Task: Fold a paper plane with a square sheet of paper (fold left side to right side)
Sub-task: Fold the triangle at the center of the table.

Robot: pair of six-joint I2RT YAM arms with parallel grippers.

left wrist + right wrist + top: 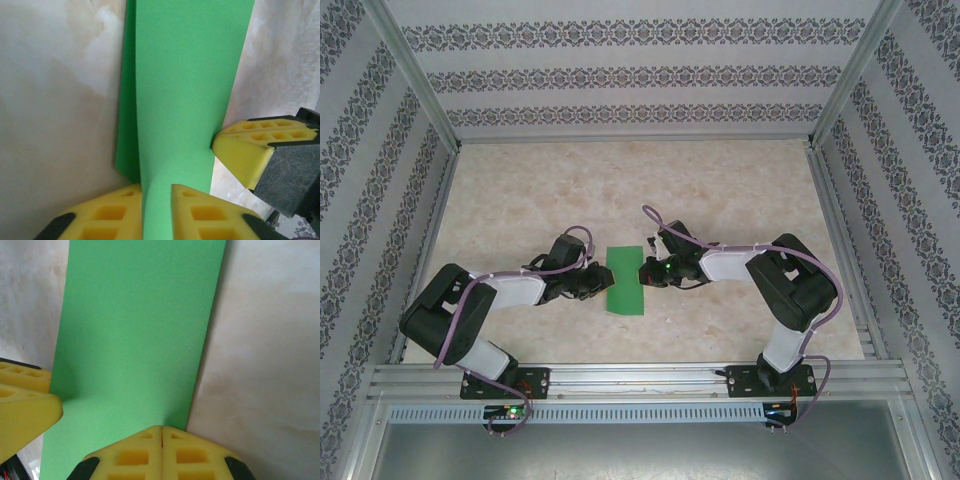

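bright green thin paper sheet (625,283) is seen lying on the beige marbled table top (720,190), mid-table, somewhat nearer the arm bases than the far wall. it is shown as a narrow two-layer rectangle, so the left-to-right fold is judged already laid over. its long axis is run near-to-far, slightly tilted.

the paper sheet is flanked by both claws. left gripper (597,284) is placed at its left long edge and right gripper (646,272) at its right long edge. both are about equally close.

left gripper: the jaws are drawn narrow, and a slim gap between the yellow foam pads (200,210) is filled with green. in the left wrist view the top layer is seen curling up off the table into that gap. a darker lower layer is exposed along one edge under it. a true pinch cannot be told apart from a loose straddle.

right gripper: the pads are closed flat together and nothing is held between them. the joined tips are set at the right edge of the paper sheet, judged to be pinning it down.

the coming move is judged to turn on the left edge: the raised layer would have to be flattened along the long axis, with the right edge held pinned.
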